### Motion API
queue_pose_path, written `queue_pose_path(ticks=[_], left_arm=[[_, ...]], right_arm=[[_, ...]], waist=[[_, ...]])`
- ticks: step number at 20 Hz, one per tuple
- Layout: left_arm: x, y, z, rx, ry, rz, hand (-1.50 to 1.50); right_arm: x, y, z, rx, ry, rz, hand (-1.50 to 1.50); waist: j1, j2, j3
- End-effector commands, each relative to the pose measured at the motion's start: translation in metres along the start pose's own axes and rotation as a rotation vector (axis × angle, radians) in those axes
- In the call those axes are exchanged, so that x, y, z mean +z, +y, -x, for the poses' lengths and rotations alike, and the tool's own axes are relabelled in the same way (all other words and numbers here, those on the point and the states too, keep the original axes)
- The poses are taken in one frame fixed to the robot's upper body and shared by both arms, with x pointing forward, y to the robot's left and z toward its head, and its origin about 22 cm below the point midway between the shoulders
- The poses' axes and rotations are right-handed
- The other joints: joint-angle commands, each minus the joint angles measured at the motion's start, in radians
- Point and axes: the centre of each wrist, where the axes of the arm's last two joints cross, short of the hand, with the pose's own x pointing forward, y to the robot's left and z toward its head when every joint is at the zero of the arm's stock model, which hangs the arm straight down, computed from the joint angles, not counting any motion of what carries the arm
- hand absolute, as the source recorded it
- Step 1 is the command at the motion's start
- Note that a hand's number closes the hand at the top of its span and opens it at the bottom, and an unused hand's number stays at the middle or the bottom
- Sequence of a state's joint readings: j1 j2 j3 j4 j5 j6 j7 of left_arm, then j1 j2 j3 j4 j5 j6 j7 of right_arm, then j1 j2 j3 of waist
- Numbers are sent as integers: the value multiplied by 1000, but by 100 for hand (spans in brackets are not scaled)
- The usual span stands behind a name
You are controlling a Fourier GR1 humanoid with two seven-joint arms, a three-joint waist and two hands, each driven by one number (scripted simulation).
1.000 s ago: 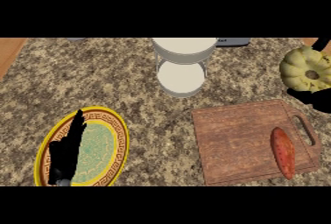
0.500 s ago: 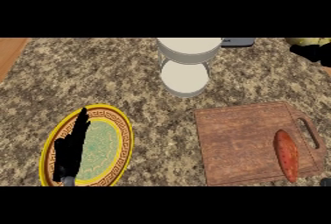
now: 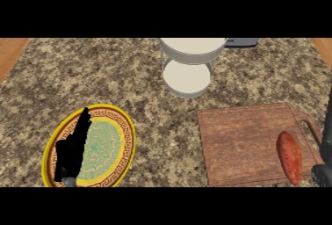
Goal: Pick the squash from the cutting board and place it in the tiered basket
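The left hand (image 3: 73,147) rests with straight fingers over the yellow-rimmed green plate (image 3: 123,132); the right hand's (mostly hidden) state is unclear beside the brown wooden cutting board (image 3: 246,140).

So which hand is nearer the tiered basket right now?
Left. The left hand rests over the yellow plate, down-left of the tiered basket; the right hand is partly out of view.

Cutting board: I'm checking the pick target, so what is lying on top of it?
Only an orange-red sweet potato lies on the cutting board, near its right edge by the handle. The board's lower right corner is hidden by a dark arm part at the view's right edge.
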State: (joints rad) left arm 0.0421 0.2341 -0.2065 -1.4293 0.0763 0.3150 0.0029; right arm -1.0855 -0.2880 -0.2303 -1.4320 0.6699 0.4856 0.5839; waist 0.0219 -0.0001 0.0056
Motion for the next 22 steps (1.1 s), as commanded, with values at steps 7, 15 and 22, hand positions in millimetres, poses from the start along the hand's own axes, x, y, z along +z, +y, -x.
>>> queue_pose_path(ticks=[7, 15, 22], left_arm=[[-6, 6, 17, 17, 63, 25, 0], [4, -19, 8, 8, 67, 35, 0], [4, -8, 11, 2, 63, 25, 0]], right_arm=[[-44, 58, -13, 64, -46, -91, 150], [-65, 119, 11, 72, 43, -94, 150], [-66, 159, 26, -248, 138, -172, -150]], waist=[[-2, 6, -7], [6, 10, -6], [12, 13, -5]])
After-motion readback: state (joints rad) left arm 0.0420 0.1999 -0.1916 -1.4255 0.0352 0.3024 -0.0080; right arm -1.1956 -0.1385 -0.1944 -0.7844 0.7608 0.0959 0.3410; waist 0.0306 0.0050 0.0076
